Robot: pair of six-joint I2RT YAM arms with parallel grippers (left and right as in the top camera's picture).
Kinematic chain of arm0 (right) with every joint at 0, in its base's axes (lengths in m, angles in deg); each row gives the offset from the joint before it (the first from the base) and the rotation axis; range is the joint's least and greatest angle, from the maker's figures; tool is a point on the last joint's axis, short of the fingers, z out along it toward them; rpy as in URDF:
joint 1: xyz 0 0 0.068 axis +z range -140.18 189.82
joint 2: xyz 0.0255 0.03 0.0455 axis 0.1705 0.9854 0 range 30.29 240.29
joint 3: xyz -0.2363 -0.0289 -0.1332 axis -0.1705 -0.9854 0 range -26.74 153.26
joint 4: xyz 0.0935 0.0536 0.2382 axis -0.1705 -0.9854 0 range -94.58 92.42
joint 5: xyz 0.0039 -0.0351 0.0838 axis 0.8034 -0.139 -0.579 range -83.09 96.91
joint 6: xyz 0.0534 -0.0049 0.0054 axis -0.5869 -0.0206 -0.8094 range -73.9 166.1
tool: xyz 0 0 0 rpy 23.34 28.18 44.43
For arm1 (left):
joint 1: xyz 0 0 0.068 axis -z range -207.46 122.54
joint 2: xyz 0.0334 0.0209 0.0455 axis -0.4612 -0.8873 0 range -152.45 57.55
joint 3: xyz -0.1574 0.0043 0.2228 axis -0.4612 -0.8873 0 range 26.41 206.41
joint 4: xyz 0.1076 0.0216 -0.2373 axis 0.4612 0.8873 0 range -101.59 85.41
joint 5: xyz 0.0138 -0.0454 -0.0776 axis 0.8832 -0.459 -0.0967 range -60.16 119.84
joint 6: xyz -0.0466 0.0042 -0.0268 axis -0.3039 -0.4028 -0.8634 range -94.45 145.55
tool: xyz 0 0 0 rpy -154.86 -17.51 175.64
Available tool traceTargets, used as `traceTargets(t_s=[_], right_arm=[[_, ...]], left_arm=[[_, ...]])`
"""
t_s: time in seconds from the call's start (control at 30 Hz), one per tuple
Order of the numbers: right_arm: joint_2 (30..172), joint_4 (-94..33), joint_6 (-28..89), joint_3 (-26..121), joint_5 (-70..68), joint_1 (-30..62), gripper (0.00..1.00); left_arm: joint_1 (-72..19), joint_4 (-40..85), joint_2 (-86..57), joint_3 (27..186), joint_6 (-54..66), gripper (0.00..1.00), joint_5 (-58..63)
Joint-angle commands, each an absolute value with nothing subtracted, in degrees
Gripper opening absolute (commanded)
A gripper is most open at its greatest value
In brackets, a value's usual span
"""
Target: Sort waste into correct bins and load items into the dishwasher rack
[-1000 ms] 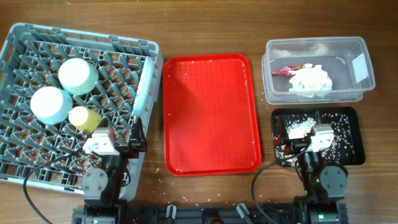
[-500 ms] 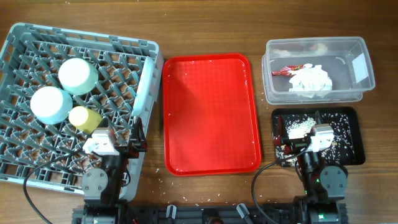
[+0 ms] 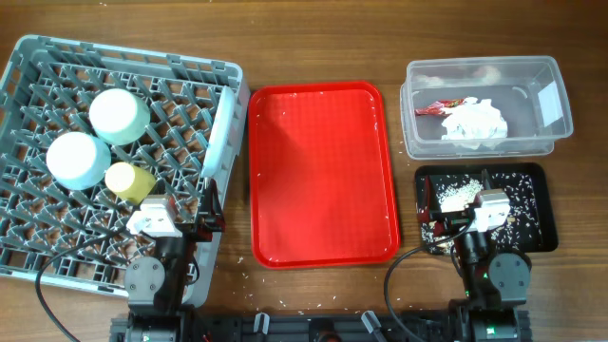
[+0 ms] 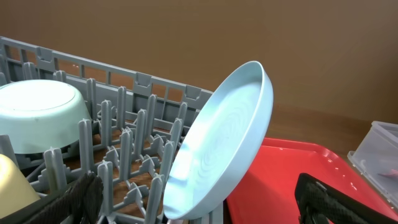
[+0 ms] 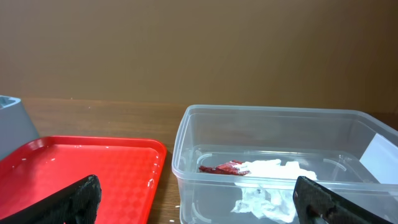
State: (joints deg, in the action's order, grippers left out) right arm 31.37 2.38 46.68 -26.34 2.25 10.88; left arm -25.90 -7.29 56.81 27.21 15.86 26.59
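The grey dishwasher rack [image 3: 57, 71] holds a light-green bowl [image 3: 119, 115], a small pale-blue dish [image 3: 77, 160] and a yellow cup [image 3: 129, 180]. The large pale-blue plate [image 3: 219, 138] stands on edge at its right side, close in the left wrist view [image 4: 224, 149]. The clear tub [image 3: 484, 71] holds the red wrapper [image 3: 439, 106] and white tissue [image 3: 475, 122]. The black tray [image 3: 537, 204] holds rice scraps [image 3: 456, 193]. My left gripper [image 4: 199, 202] is open and empty by the plate. My right gripper [image 5: 199, 202] is open and empty before the tub [image 5: 280, 155]. Fork and chopsticks are out of view.
The red serving tray [image 3: 323, 171] lies bare between rack and bins, with a few crumbs on it. Crumbs dot the wooden table near the tray's front edge. Both arms rest at the table's near edge.
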Motion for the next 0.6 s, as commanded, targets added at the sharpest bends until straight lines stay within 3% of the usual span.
traceTargets(t_s=[0.0, 0.57], right_arm=[[30.6, 2.5, 47.6, -26.4, 3.1, 10.9, 1.0], [30.6, 2.5, 47.6, -26.4, 3.1, 10.9, 1.0]], left_arm=[[-25.6, -7.2, 57.3, 26.8, 16.4, 1.0, 27.2], [-25.6, -7.2, 57.3, 26.8, 16.4, 1.0, 27.2]])
